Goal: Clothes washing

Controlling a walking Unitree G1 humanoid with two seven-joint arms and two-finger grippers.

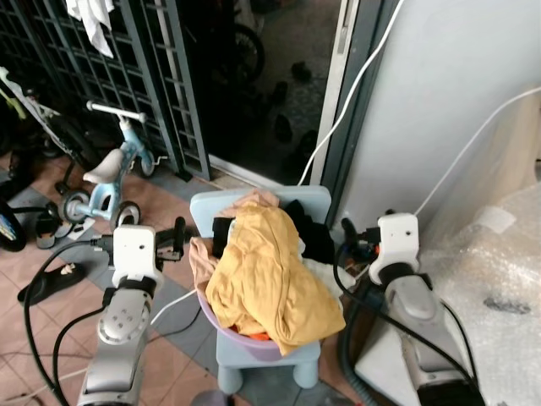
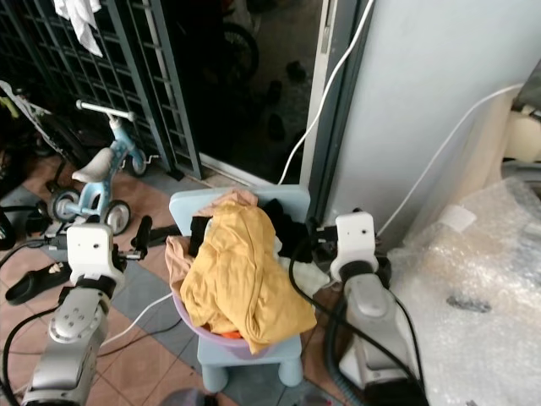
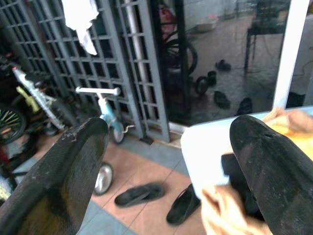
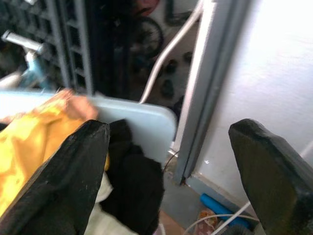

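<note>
Both arms reach out low in front of me, one on each side of a small blue chair (image 1: pixel 254 203). My left gripper (image 1: pixel 173 239) is at about 9 o'clock from the pile, near the chair's edge, and its fingers (image 3: pixel 58 181) are spread wide with nothing between them. My right gripper (image 1: pixel 353 239) is at about 3 o'clock from the pile, and its fingers (image 4: pixel 73 171) are spread wide too, holding nothing.

On the chair sits a purple basin (image 1: pixel 254 345) heaped with clothes. A big yellow cloth (image 1: pixel 266 279) lies on top. A black cloth (image 1: pixel 308 233) is at its 2 o'clock, and a peach cloth (image 1: pixel 199 258) hangs out at 9 o'clock.

I think the washing has hardly begun. All the clothes sit in the pile, and I hold none of them. I judge that I must first take hold of the basin or the clothes and carry them to a washer.

Most of the basin is hidden under the clothes, so I cannot tell how full it is. I cannot make out a washing machine; the white thing (image 1: pixel 507 288) at 3 o'clock is wrapped in bubble plastic and cut off. Behind the dark doorway (image 1: pixel 254 76) at 12 o'clock, I can only make out a wheel and some shoes.
</note>
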